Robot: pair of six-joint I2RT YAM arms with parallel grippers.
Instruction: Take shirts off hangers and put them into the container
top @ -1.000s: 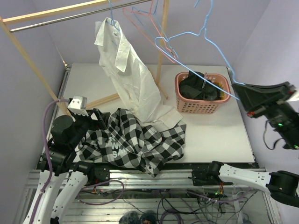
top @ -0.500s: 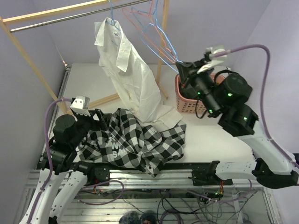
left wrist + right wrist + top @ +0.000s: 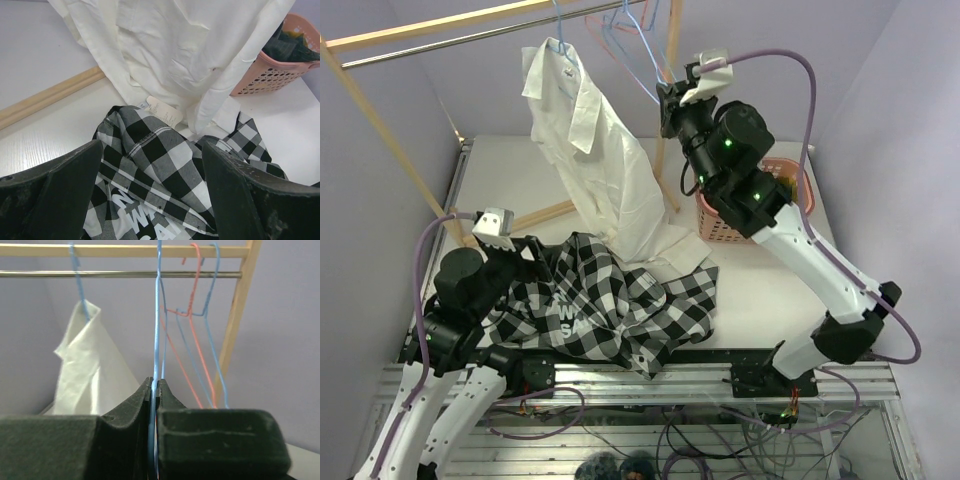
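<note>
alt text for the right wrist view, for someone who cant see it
The right gripper is shut on a light blue wire hanger that runs straight up across the metal rail. At left hangs a white shirt; at right, empty pink and blue hangers beside a wooden post.

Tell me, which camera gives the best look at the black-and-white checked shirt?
The top external view: the whole checked shirt lies crumpled at the near edge of the table there. The left wrist view shows only part of it, close up, framed by the open left fingers. The right wrist view misses it entirely.
</note>
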